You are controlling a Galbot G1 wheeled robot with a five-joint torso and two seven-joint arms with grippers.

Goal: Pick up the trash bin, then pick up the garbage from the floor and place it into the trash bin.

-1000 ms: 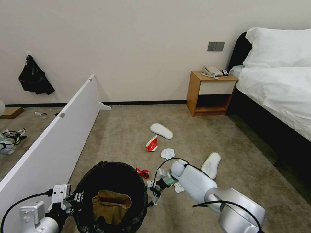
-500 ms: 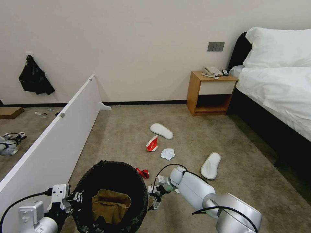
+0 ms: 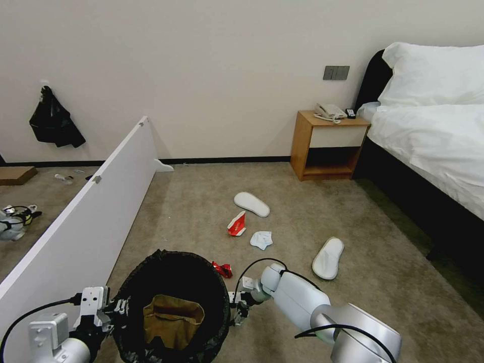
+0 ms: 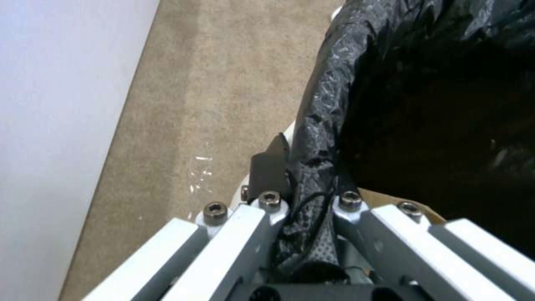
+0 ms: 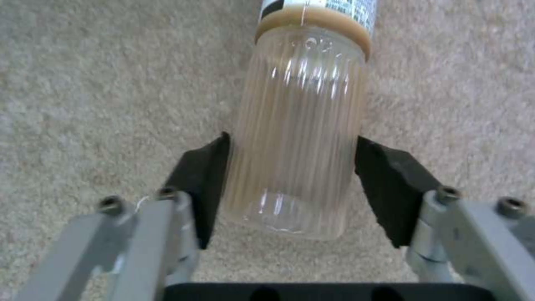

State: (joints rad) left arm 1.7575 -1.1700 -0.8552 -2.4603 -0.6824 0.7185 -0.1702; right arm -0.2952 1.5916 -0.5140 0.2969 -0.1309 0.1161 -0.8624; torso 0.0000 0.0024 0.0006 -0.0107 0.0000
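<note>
Right tool (image 5: 301, 188) closing on bottle; left tool (image 4: 304, 196) gripping trash bin (image 3: 171, 302) rim.

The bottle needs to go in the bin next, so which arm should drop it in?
Probably the right. The right gripper is already closing on the bottle beside the trash bin, while the left gripper is busy pinching the bin's rim.

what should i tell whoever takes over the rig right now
Left pincer: shut on the trash bin rim, bin at the robot's front left.
Right pincer: closing on a clear ribbed bottle, low over the carpet beside the bin.
Done: brown paper bag in the bin.
Left: bottle, red wrapper, red-and-white carton, white tissue, two white slippers.
</note>
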